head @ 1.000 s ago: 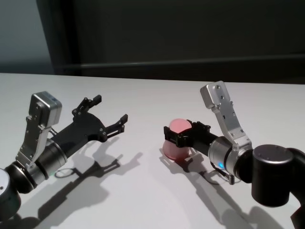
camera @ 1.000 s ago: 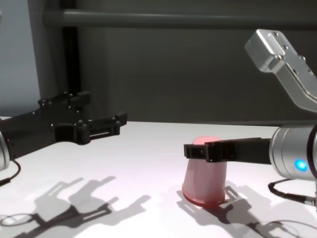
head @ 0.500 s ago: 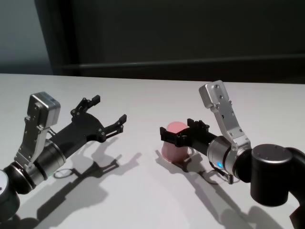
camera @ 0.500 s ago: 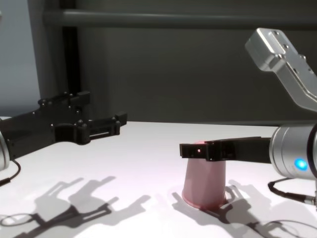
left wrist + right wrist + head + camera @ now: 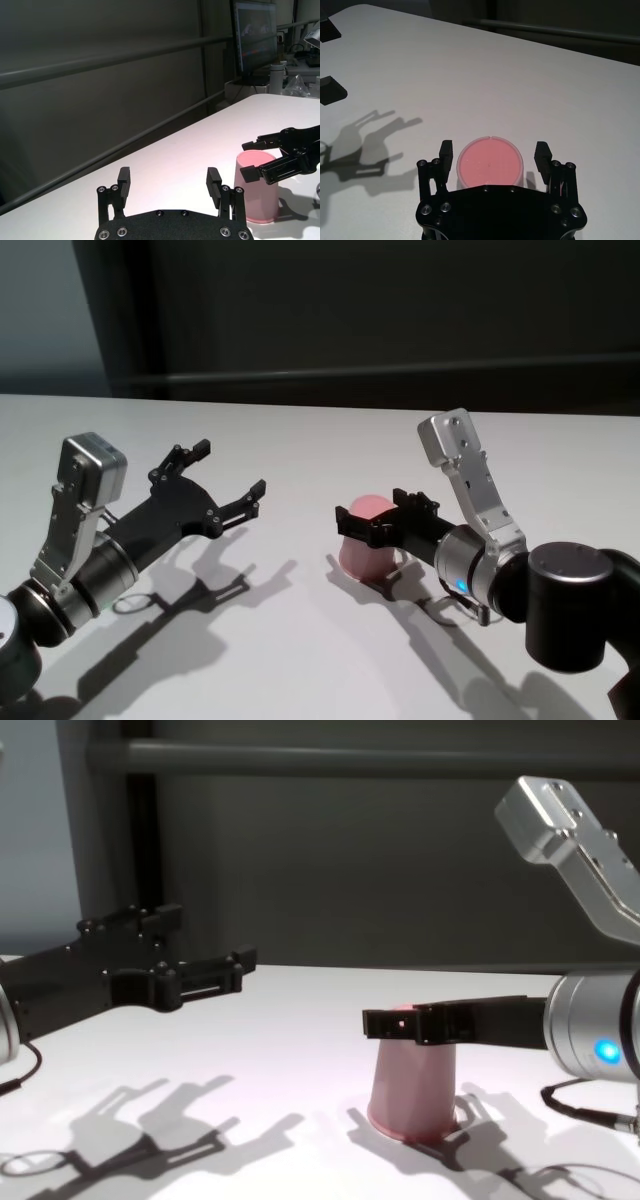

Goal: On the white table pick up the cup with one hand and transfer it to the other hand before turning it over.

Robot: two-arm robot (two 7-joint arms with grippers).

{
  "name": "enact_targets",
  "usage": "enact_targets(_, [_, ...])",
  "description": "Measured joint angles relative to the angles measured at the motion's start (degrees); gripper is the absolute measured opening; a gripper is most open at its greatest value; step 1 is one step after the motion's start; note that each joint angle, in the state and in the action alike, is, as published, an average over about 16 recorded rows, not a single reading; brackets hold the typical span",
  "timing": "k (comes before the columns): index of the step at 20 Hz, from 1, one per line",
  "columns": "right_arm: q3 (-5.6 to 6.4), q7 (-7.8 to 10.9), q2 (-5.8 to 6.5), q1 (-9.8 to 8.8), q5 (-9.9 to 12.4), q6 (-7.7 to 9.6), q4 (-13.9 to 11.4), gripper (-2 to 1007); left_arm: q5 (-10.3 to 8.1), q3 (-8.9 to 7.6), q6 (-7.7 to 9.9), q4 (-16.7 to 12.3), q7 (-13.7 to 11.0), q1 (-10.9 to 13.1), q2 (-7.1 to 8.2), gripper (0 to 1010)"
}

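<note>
Currently, the cup (image 5: 365, 536) stands upside down on the white surface (image 5: 300, 640), between the spread fingers of the right tool (image 5: 380, 520), which flank it near its top without clamping. Left tool (image 5: 225, 475): released, hovering well apart from the cup.

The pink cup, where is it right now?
The pink cup stands upside down on the white table, right of centre in the head view, between the spread fingers of the right gripper, which are clear of it.

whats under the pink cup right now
The cup stands upside down, rim on the white table, closed base up. Its wall hides the inside, so what lies beneath cannot be seen.
</note>
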Motion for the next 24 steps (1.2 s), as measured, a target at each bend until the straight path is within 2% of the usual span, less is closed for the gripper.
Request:
enact_targets(8, [-0.10,0.16,-0.05,0.22,-0.30,-0.03,0.09,1003,0.00,0.00,0.00,0.00,0.00,0.00,0.00,1001])
enact_targets(17, [-0.13,0.53,-0.55,1.78,-2.46,-0.03,0.29,1003,0.00,0.00,0.00,0.00,0.00,0.00,0.00,1001])
enact_targets(21, [0.42,0.53,-0.83,2.61,-3.70,-0.20,0.07,1003,0.00,0.00,0.00,0.00,0.00,0.00,0.00,1001])
enact_targets(24, [1.50,0.42,-0.99,2.89,-4.41,-1.00,-0.39,1003,0.00,0.00,0.00,0.00,0.00,0.00,0.00,1001])
